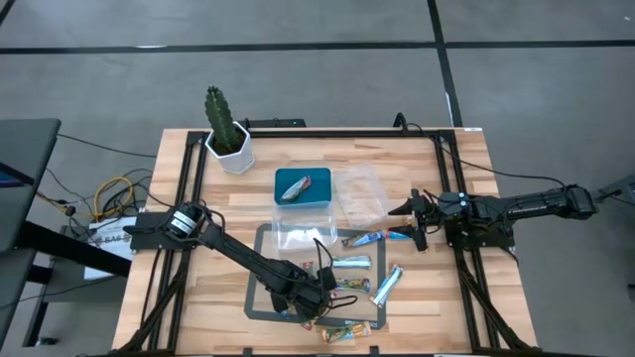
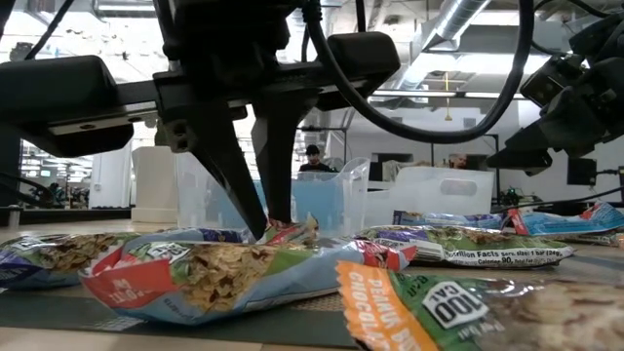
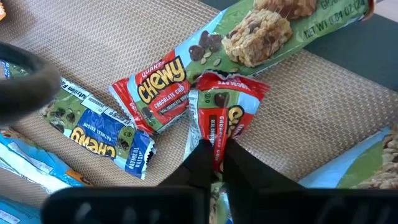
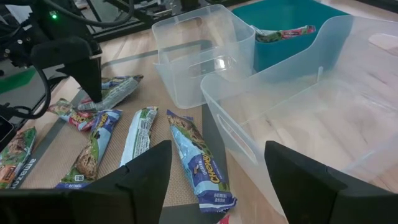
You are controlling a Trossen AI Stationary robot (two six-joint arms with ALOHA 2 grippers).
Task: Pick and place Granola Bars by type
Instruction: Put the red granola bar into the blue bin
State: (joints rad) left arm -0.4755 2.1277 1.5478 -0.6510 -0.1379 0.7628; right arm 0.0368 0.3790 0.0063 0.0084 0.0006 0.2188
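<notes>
Several granola bars lie on the dark mat (image 1: pixel 260 297) at the table's near middle: red-green Chewy bars (image 3: pixel 155 93), a blue one (image 3: pixel 102 134), and light blue ones (image 4: pixel 202 165). My left gripper (image 1: pixel 319 290) stands over the mat, pointing down, shut on a red-green chocolate-chip bar (image 3: pixel 229 102). My right gripper (image 1: pixel 412 223) hovers open just right of the mat, beside a clear tub (image 4: pixel 311 112) and above the blue bars. One bar (image 1: pixel 296 186) lies in the teal tray (image 1: pixel 303 201). My left gripper pinches the red-green bar's wrapper (image 3: pixel 216 142) between its two fingertips, coming from above and pointing down. In the low view the wrapper (image 2: pixel 291 232) bunches up at the fingertips. The bar's far end (image 3: pixel 233 84) looks to rest on the mat among the other bars.
One clear tub stands between the teal tray and the mat, another to the right of the tray. A cactus in a white pot (image 1: pixel 228 134) sits at the table's far left. More bars (image 1: pixel 342 332) lie along the mat's near edge. A black frame runs around the table.
</notes>
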